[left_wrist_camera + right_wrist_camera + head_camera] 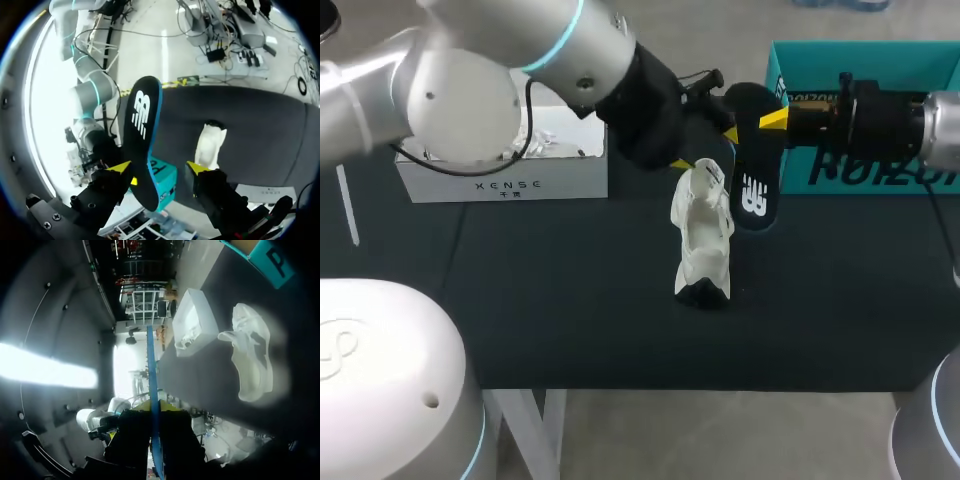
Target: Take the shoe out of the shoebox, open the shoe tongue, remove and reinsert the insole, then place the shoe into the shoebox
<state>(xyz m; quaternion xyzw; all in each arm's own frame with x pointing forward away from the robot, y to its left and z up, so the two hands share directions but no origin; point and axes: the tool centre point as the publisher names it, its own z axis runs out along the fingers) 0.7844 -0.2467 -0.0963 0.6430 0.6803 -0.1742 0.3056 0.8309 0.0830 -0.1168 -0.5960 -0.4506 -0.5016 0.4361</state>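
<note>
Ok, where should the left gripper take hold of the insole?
Nowhere now: the right gripper holds the insole, and the left gripper has just let go of it and is moving away.

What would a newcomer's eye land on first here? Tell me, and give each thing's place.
First comes the black insole with its blue edge and white logo, gripped in the shut jaws of the right arm by the corner of the teal shoebox. Next is the white shoe on the dark table right beside it, where the jaws of the left arm stand open close by.
</note>
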